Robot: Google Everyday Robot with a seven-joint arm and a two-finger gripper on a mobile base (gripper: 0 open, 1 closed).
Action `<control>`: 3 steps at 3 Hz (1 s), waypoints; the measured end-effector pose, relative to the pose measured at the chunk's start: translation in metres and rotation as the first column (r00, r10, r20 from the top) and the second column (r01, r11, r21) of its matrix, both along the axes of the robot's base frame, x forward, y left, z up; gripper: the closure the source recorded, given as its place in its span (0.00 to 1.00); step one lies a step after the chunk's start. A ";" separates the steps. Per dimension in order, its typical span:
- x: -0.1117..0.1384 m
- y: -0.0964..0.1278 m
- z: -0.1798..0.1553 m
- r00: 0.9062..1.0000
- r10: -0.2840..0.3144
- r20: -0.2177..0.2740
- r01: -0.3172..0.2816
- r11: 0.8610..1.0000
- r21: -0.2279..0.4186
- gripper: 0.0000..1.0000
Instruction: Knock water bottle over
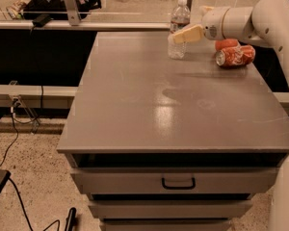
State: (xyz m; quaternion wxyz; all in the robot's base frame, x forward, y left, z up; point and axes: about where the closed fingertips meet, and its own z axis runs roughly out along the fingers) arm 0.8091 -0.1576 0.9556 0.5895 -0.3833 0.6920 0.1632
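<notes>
The water bottle (178, 28) is clear ribbed plastic with a white cap and stands upright near the far edge of the grey cabinet top (173, 100). My gripper (179, 35) reaches in from the right on a white arm (260, 18). Its cream fingertip lies against the bottle's middle, just below the label band. A crushed orange-red soda can (235, 55) lies on its side to the right of the bottle, under the arm.
The cabinet has a drawer with a black handle (178, 183) at the front. A rail and a glass partition (111, 6) run behind the far edge. Cables (19, 114) lie on the speckled floor at the left.
</notes>
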 end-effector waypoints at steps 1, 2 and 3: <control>0.012 0.012 -0.008 1.000 0.029 0.009 -0.029 0.998 0.059 0.00; 0.020 0.020 -0.014 0.999 0.049 0.008 -0.049 0.994 0.098 0.18; 0.025 0.026 -0.020 0.998 0.066 0.004 -0.066 0.990 0.124 0.42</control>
